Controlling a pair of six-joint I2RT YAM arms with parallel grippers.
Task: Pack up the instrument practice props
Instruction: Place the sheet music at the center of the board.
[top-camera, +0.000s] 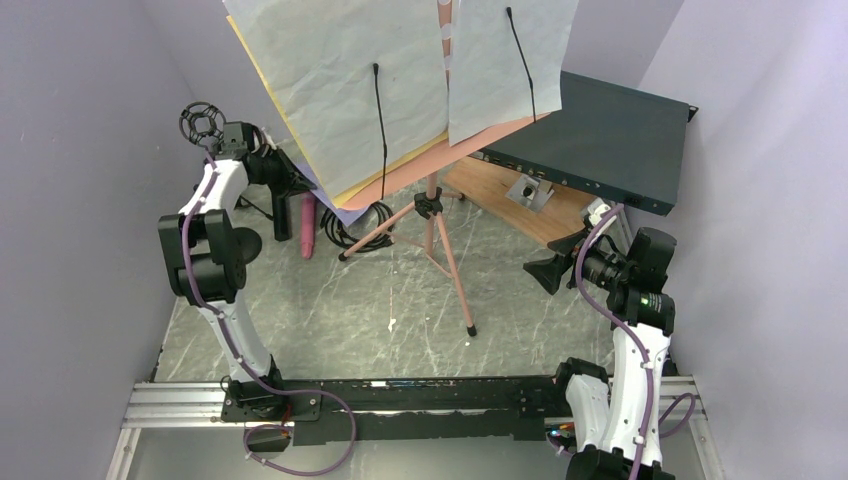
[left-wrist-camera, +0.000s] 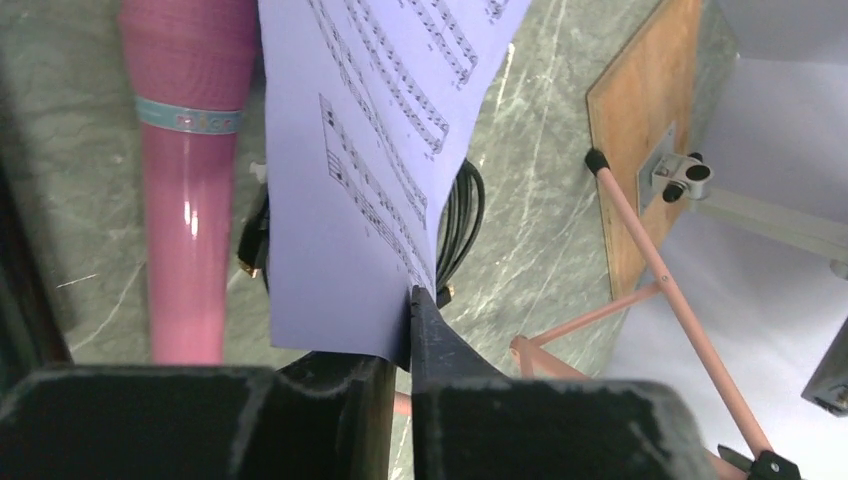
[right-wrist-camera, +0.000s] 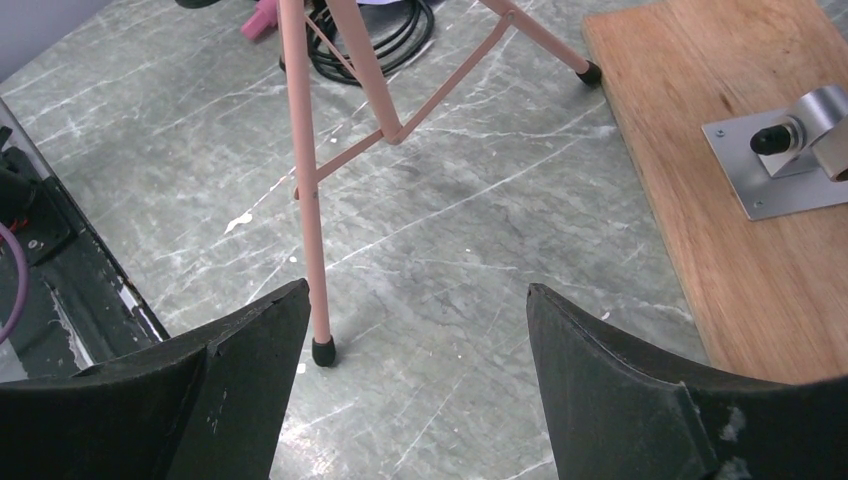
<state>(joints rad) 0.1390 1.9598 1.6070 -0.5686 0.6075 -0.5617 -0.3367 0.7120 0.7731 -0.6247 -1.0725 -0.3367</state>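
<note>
Where the scene is taken from above, the pink music desk (top-camera: 470, 138) is seen tilted on its tripod legs (top-camera: 445, 255) at the middle of the marbled table (top-camera: 330, 320). Two white pages (top-camera: 340, 80) are laid on it, and a yellow page (top-camera: 400, 168) shows beneath them. A lilac page (top-camera: 325, 195) hangs below the desk's lower left corner, and the left gripper (top-camera: 290, 180) is held against it. A pink microphone (top-camera: 307, 225) lies on the table just beside a black cable coil (top-camera: 350, 225), and a round black mic holder (top-camera: 203, 122) is seen behind the left arm. A teal rack box (top-camera: 600, 140) rests partly on a wooden board (top-camera: 500, 195) at the far right. The right gripper (top-camera: 545, 272) hangs near the board, apart from everything.

From the left wrist, the fingers are seen drawn almost together on the lower corner of the lilac page (printed with music staves). Only a thin slit is left between them. The pink microphone lies to the left and the cable is half hidden behind the sheet.

From the right wrist, the fingers are seen spread wide with nothing between them, above bare table. One tripod foot is planted near the left finger, another at the board's edge. A metal bracket (right-wrist-camera: 780, 150) is fixed to the board.
</note>
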